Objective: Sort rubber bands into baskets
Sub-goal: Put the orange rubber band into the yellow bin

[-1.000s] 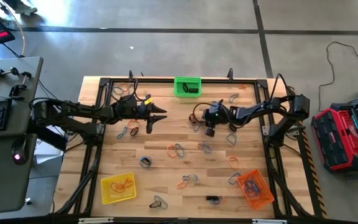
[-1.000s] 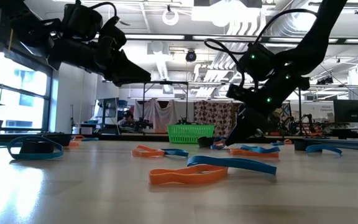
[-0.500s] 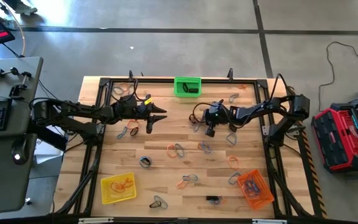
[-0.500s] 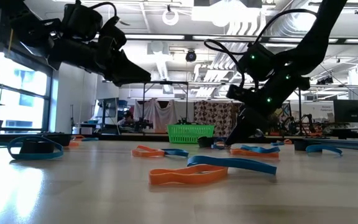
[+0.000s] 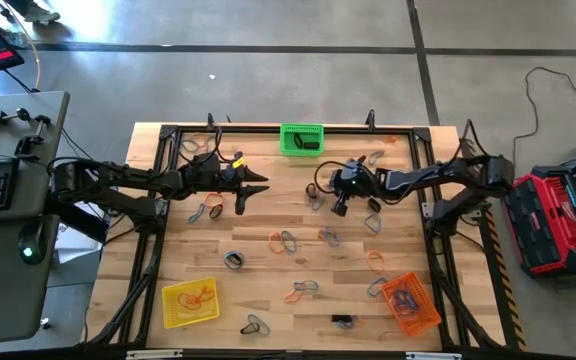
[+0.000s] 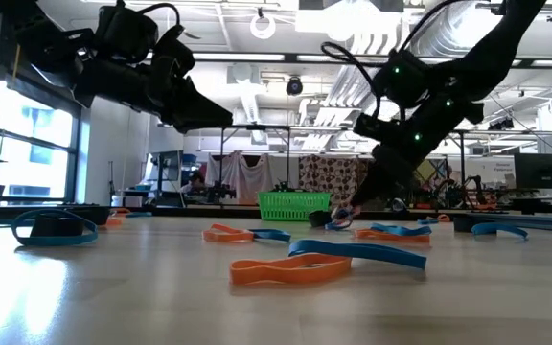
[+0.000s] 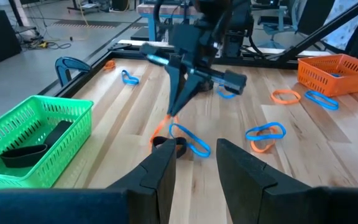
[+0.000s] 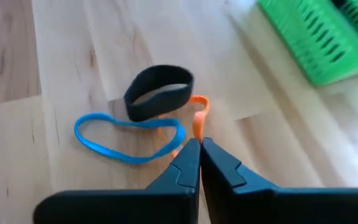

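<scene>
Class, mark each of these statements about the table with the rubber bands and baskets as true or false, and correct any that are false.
1. The green basket sits at the far edge of the table, between the two arms. True.
2. The right hand is wide open. False: its fingers are closed together, pinching an orange band.
3. The yellow basket holds orange bands. True.
4. The black band by the right hand lies inside the green basket. False: it lies on the wood beside a blue band.
5. The left hand is pressing a band onto the table. False: it hangs above the table, holding nothing.
</scene>
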Controlling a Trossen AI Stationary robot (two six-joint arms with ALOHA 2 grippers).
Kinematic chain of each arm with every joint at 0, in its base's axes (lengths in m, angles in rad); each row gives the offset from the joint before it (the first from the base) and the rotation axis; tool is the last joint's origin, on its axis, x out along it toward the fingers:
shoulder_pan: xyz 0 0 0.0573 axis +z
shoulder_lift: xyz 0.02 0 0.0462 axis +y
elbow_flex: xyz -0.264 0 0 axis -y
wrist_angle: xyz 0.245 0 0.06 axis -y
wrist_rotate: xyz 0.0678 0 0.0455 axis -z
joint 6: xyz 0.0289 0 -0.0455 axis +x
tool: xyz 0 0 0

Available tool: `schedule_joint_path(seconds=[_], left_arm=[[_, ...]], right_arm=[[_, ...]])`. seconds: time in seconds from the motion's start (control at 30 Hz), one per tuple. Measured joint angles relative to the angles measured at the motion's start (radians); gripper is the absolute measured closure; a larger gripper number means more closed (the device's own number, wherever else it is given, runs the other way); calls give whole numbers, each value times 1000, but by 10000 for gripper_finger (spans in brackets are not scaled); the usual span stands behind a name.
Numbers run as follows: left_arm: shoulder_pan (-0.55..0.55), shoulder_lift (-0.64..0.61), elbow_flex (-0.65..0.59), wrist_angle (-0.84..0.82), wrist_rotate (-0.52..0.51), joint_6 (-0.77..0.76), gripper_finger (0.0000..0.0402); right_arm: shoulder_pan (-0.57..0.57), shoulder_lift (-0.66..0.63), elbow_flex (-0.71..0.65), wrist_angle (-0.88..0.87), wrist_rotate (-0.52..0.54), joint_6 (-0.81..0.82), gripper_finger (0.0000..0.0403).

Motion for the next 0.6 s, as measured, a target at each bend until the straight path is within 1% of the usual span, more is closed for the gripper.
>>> schedule_joint_path(seconds=[0.27, 0.4, 0.47, 0.6], left_arm=[[-8, 0, 0, -6, 0, 0, 296], [-27, 0, 0, -6, -2, 1, 296], [-44, 0, 0, -6, -22, 0, 295], [-86, 0, 0, -6, -101, 0, 287]], right_arm=[[73, -53, 1, 5, 152, -40, 402], [129, -53, 31, 4, 226, -57, 402], [159, -53, 57, 5, 251, -74, 403], [211, -53, 124, 6, 289, -111, 403]])
